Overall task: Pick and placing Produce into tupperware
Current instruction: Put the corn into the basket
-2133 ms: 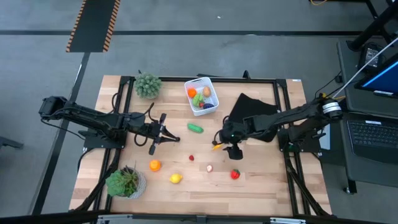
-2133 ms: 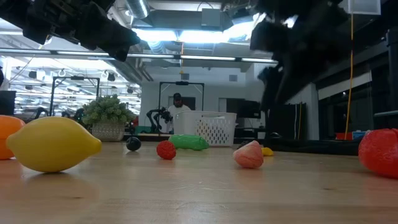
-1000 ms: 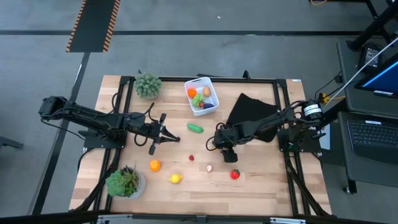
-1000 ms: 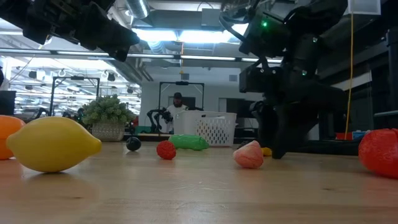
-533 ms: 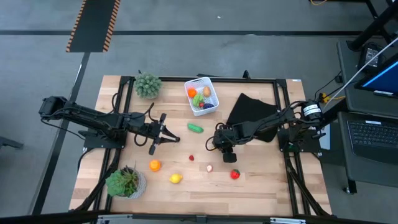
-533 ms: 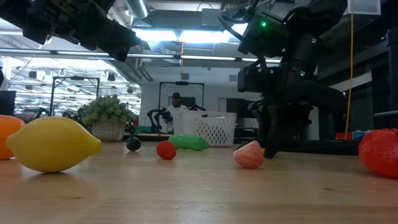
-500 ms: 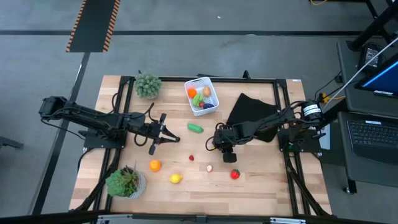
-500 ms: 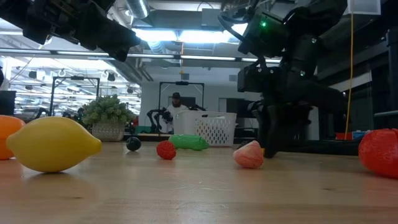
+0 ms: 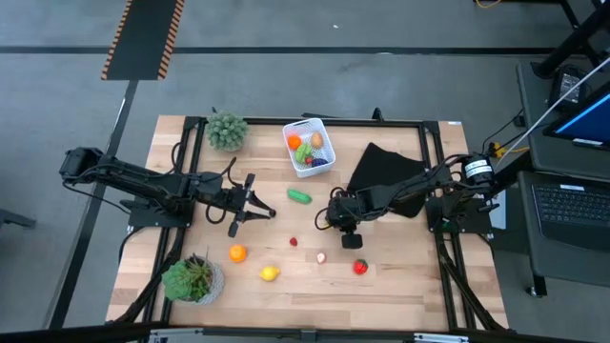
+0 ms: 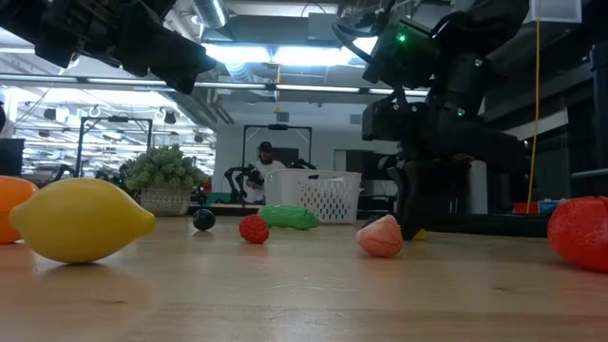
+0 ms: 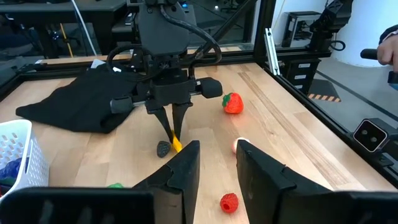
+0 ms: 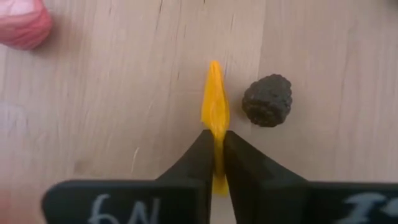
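The right gripper (image 12: 214, 144) stands low over the wooden table (image 9: 400, 276), its jaws pinched on a thin orange slice (image 12: 214, 112) that pokes out ahead of the fingertips. A dark berry (image 12: 267, 101) lies just beside the jaws. The white tub (image 9: 309, 148), already holding produce, sits well apart. The left gripper (image 9: 255, 207) hangs nearby, jaws slightly parted around nothing.

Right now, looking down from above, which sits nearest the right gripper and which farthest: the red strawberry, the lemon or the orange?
1. Red strawberry, just in front of the right gripper, toward the table's near edge.
2. Lemon, farther left.
3. Orange, farthest left, beside the potted plant.
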### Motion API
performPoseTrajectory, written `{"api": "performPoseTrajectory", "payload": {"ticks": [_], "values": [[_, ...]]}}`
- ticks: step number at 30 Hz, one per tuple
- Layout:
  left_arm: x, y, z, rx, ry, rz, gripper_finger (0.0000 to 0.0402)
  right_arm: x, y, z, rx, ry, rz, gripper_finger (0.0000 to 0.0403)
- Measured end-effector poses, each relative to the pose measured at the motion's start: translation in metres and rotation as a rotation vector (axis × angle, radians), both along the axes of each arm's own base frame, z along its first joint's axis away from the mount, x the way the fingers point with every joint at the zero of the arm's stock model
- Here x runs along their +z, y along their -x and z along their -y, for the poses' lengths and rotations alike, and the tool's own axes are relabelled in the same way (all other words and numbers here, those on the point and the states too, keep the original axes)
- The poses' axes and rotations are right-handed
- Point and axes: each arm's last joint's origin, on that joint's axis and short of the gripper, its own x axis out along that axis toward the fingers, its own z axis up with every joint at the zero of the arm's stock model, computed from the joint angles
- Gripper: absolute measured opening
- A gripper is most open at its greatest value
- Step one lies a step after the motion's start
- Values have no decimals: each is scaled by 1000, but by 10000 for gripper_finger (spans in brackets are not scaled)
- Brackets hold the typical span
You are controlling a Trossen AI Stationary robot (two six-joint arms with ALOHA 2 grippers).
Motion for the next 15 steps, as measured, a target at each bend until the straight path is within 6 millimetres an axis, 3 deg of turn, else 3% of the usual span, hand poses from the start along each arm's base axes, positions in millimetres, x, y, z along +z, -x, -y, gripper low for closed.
{"api": "performPoseTrajectory", "payload": {"ticks": [8,15], "values": [[0,0,0,0,0,0,111,5,3,-2,-3,-66,-4,14],[0,0,0,0,0,0,120,43,9,-1,4,-77,120,14]]}}
